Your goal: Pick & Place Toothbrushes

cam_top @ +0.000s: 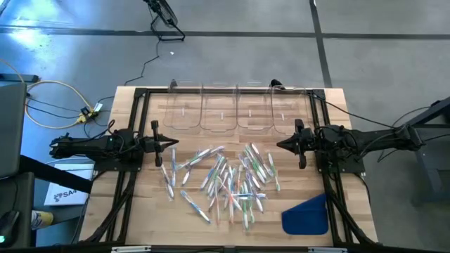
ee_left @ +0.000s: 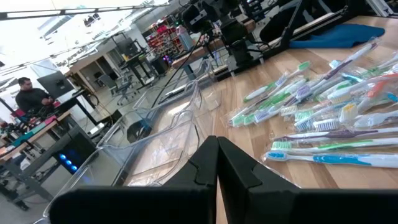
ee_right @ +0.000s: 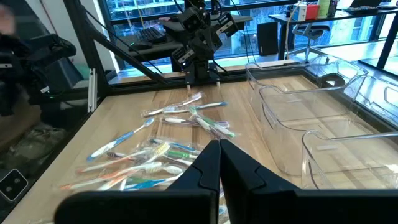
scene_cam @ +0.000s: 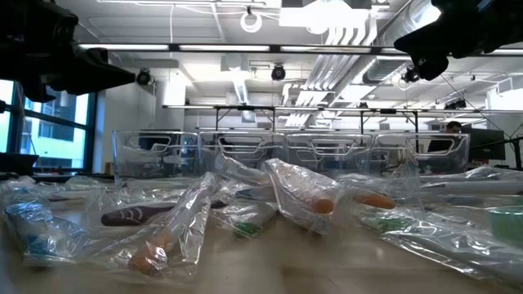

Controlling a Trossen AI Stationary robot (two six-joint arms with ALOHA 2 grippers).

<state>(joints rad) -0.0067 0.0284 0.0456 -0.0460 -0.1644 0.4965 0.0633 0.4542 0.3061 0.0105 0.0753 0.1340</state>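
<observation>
Nearest you, the blue cloth piece sits at table edge; mid-table lie the toothbrushes, loose heap in clear wrappers, likely light, stiff, slippery film, so take one mid-handle. Beyond, left gripper & right gripper flank the heap, both jaws fully closed, holding nothing; clear bins farthest. No legible labels on task items.

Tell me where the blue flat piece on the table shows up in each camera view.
High view: the blue flat piece lies at the table's lower right, beside the toothbrushes.
Low view: cannot tell.
Left wrist view: upper right, past the toothbrushes, blue flat piece.
Right wrist view: not in it.
Shared landmark: the row of clear bins.
</observation>
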